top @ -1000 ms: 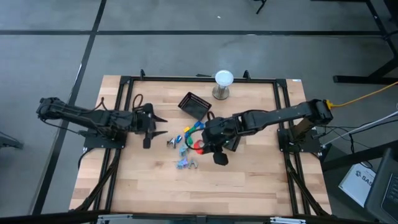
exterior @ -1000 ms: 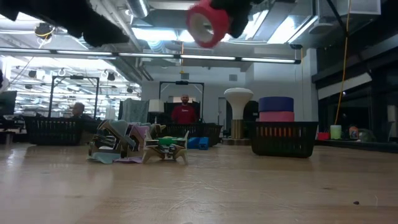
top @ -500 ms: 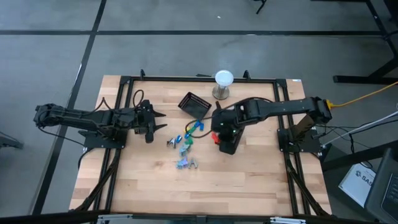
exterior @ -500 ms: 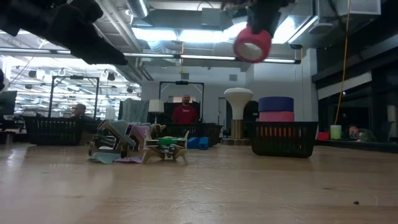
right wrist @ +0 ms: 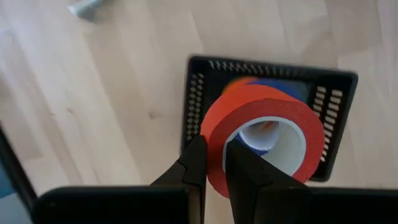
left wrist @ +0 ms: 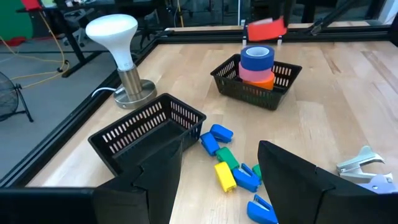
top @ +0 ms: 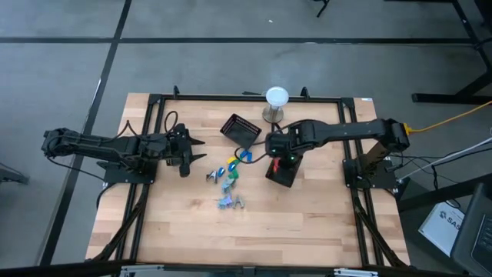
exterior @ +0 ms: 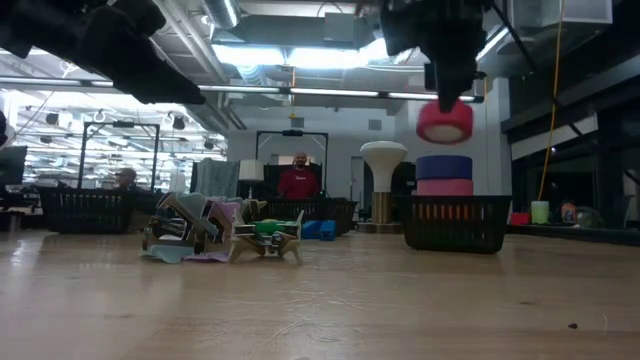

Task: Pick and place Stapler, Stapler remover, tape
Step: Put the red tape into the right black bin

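Note:
My right gripper [exterior: 445, 95] hangs over a black basket [exterior: 457, 225] right of the table's middle, shut on a red tape roll [exterior: 445, 122]. The basket [left wrist: 256, 93] holds stacked tape rolls, blue [left wrist: 257, 57] on top of pink and orange. Small blue, green and yellow staplers [left wrist: 224, 163] lie on the wood near the centre, with metal stapler removers [top: 231, 201] nearer the front. My left gripper [left wrist: 214, 186] waits open at the table's left, above the wood, touching nothing. My right gripper pinches the red roll's ring wall [right wrist: 214, 163], one finger [right wrist: 249, 171] inside the hole and the other [right wrist: 196, 163] outside. The fingers come from above, pointing down. The roll hangs level below them, hole upright, clear above the stacked rolls in the basket.
An empty black basket [top: 240, 129] stands tilted toward the far middle. A white bulb-shaped lamp [top: 276, 104] stands by the far edge. Bare wood lies along the near edge. People and more baskets show in the room beyond the table.
My right gripper has carried the red roll toward the table's right and far side until it hangs over the basket. It has tipped from slanting to pointing down, and the roll has turned from hole sideways to level. My left gripper has swung slightly toward the far edge.

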Robot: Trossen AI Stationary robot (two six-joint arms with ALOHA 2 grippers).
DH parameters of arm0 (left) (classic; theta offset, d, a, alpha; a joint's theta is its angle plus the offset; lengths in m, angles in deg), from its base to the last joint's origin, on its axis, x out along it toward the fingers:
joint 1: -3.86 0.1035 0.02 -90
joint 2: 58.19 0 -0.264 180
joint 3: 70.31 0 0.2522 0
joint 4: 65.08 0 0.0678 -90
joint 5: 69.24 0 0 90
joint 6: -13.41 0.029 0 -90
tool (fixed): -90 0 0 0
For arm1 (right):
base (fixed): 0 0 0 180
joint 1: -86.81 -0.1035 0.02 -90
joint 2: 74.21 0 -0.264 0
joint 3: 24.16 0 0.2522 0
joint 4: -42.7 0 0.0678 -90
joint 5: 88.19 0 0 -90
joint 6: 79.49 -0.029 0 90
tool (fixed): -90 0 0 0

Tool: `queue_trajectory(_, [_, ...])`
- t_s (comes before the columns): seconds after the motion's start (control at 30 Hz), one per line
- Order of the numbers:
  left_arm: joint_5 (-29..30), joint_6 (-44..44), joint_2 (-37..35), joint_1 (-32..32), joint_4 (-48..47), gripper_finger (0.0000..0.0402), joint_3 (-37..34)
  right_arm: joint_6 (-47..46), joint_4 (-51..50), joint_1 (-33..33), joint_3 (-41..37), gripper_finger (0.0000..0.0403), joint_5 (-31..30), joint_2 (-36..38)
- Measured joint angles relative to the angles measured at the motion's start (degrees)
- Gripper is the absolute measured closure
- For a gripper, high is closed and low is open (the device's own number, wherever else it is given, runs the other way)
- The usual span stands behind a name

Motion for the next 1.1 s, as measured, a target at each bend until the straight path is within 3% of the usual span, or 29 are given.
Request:
queue_trajectory(0.27, [0.0,0.0,0.0,0.0,0.0,0.0192,0.0,-0.29,2.65,1.25,-4.82,0.0364,-1.08,-0.02])
queue_trajectory(1.1, [-0.01,0.0,0.0,0.0,-0.01,0.0192,0.0,-1.48,3.66,1.18,-4.93,0.0363,-2.39,-0.02])
